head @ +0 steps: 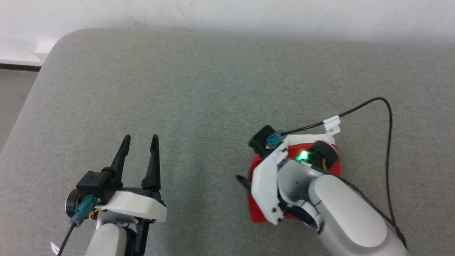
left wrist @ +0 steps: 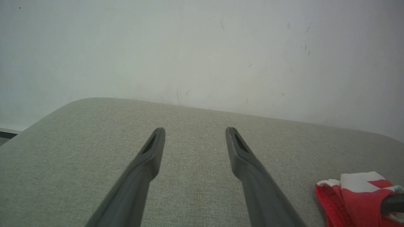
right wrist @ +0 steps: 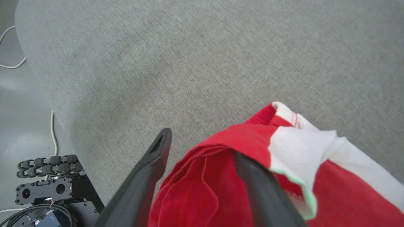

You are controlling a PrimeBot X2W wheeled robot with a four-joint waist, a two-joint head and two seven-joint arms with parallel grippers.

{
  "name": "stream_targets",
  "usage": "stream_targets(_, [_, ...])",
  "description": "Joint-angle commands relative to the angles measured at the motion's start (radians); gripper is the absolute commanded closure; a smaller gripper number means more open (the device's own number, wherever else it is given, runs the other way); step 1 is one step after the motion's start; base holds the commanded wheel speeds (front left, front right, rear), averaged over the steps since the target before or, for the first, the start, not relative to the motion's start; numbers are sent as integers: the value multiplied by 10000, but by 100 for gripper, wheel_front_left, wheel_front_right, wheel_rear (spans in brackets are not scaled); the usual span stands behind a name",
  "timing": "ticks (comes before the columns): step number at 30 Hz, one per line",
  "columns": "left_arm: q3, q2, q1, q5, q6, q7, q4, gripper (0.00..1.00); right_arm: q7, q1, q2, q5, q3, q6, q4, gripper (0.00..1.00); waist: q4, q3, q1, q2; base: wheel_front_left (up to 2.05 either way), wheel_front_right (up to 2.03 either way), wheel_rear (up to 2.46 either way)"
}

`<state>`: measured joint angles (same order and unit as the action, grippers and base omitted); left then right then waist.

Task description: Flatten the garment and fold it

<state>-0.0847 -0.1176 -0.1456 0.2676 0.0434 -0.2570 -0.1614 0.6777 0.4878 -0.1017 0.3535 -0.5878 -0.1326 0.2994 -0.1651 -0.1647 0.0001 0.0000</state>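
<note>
Both jaws spread; right wrist view shows garment (right wrist: pixel 221 145) draped over one finger (right wrist: pixel 263 192)

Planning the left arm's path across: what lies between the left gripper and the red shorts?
In the head view, that stretch is bare grey cushion from the left gripper to the red shorts.

Before me lies a broad padded surface (head: pixel 213 89) covered in grey-green woven cloth, its far left corner rounded. Behind its far edge stands a white wall (left wrist: pixel 202 47), lightly scuffed with small dark marks. To the left, a dark skirting strip (head: pixel 17 67) runs along the wall's foot above a smooth grey floor (right wrist: pixel 19 104), where a thin white cable (right wrist: pixel 54 135) trails. The light is soft and even.
</note>
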Motion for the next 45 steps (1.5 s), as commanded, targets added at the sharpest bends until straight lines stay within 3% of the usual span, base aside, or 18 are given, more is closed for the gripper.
stream_targets(1, [35, 5, -17, 49, 53, -47, -39, 0, -242, 239, 96, 137, -202, 19, -124, 0, 124, 65, -1, 0, 0, 0, 0])
stream_targets(10, [64, -54, 9, 40, 78, -47, -87, 0, -1444, 726, -27, 252, -611, 19, -835, 0, 794, 353, -1, 0, 0, 0, 0])
stream_targets(15, [48, -48, 29, 33, 40, -47, -55, 0, -1278, 233, -353, -6, 753, 19, -1087, 0, 1074, 461, -1, 0, 0, 0, 0])
stream_targets(19, [7, -56, 24, 20, 39, -47, -11, 0, -488, -455, -584, -802, 2222, 19, -818, 0, 1165, 424, -1, 0, 0, 0, 0])
stream_targets(23, [-42, -50, -14, 23, 46, -47, 5, 0, 80, -962, -543, -1464, 2792, 19, -586, 0, 1148, 280, -1, 0, 0, 0, 0])
stream_targets(37, [-134, -44, -86, 32, 14, -47, -112, 0, 251, -1393, -363, -1789, 2435, 19, 1049, 0, 716, -67, -1, 0, 0, 0, 0])
stream_targets(38, [-135, -47, -84, 33, 8, -47, -117, 0, 224, -1366, -372, -1761, 2442, 19, 1132, 71, 713, -69, -1, 0, 0, 0, 0])
stream_targets(39, [-130, -51, -77, 37, 0, -47, -118, 0, 170, -1329, -385, -1725, 2439, 19, 1189, 100, 719, -71, -1, 0, 0, 0, 0])
stream_targets(45, [-35, -128, 50, 69, -81, -47, 1, 0, -3, -896, -782, -1406, 1841, 19, 1125, 100, 1314, -95, -1, 0, 0, 0, 0])
